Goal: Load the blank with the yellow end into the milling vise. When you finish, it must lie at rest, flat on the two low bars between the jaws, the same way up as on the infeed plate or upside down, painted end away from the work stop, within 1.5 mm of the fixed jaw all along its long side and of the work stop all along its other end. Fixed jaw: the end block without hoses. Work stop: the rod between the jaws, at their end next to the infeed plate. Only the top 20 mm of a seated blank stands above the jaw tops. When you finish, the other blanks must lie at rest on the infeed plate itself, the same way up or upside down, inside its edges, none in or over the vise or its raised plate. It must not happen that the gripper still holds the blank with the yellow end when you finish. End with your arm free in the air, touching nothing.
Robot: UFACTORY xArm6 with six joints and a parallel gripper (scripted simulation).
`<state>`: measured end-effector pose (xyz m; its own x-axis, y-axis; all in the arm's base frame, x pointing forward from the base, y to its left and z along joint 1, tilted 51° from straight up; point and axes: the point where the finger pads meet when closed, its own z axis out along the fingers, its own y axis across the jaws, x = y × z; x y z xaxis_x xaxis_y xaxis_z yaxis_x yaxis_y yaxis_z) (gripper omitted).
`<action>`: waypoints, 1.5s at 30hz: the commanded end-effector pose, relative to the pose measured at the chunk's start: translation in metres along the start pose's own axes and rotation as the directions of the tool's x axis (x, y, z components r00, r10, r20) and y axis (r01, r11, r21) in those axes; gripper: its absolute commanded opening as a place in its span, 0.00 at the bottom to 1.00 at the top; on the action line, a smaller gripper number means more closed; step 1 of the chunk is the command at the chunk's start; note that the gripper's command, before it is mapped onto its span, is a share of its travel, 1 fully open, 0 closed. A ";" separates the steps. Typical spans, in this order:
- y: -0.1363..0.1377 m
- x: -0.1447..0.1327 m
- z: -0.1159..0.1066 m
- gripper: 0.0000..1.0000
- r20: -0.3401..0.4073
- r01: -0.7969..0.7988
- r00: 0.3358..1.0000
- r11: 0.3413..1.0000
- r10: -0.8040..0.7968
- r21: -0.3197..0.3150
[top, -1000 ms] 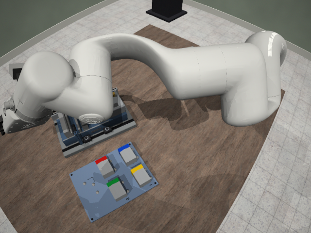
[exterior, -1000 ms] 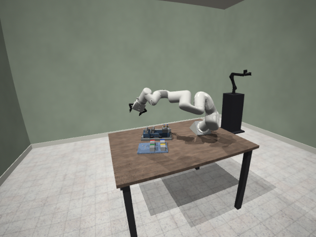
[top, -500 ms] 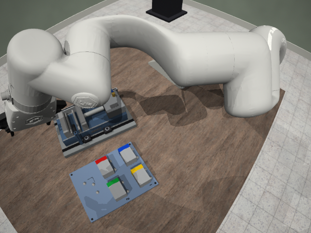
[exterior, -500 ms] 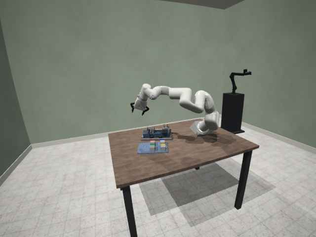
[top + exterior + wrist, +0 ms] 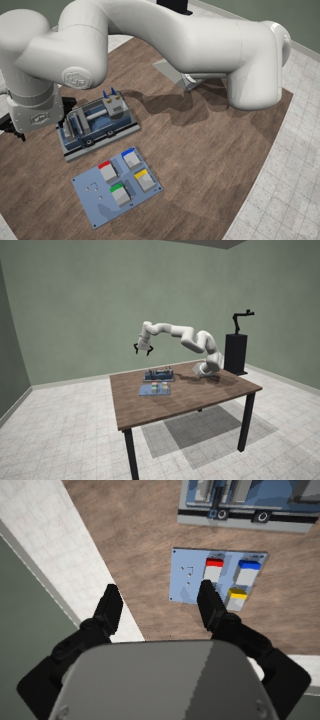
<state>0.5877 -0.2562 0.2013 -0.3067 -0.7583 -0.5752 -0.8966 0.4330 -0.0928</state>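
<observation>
The blank with the yellow end (image 5: 145, 181) (image 5: 164, 387) (image 5: 236, 599) lies flat on the blue infeed plate (image 5: 85, 201) (image 5: 144, 392) (image 5: 182, 582), at its corner far from the pins. The red-ended blank (image 5: 108, 171) (image 5: 214, 569), the blue-ended blank (image 5: 131, 158) (image 5: 247, 572) and the green-ended blank (image 5: 119, 195) lie on the same plate. The milling vise (image 5: 98, 121) (image 5: 158, 374) (image 5: 245, 502) stands behind the plate, and nothing lies between its jaws. My gripper (image 5: 142, 352) (image 5: 159, 591) is open and empty. It hangs high above the table's left edge, left of the vise. One finger hides the green blank in the wrist view.
Blue hoses (image 5: 108, 93) stick up from the vise's far end block. The robot's base (image 5: 206, 369) stands at the table's back right, and its arm (image 5: 180, 43) spans over the table. A black pedestal (image 5: 235, 353) with a camera arm stands behind the table.
</observation>
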 end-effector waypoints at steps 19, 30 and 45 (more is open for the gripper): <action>0.037 -0.027 -0.026 1.00 0.193 0.004 0.981 0.983 0.032 -0.182; 0.056 -0.040 -0.037 1.00 0.259 0.014 0.964 0.968 0.053 -0.251; 0.098 -0.070 -0.062 1.00 0.259 0.014 0.964 0.968 0.053 -0.251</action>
<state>0.5093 -0.1946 0.2760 -0.2597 -0.5821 -0.7705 -0.9542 0.2773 0.1121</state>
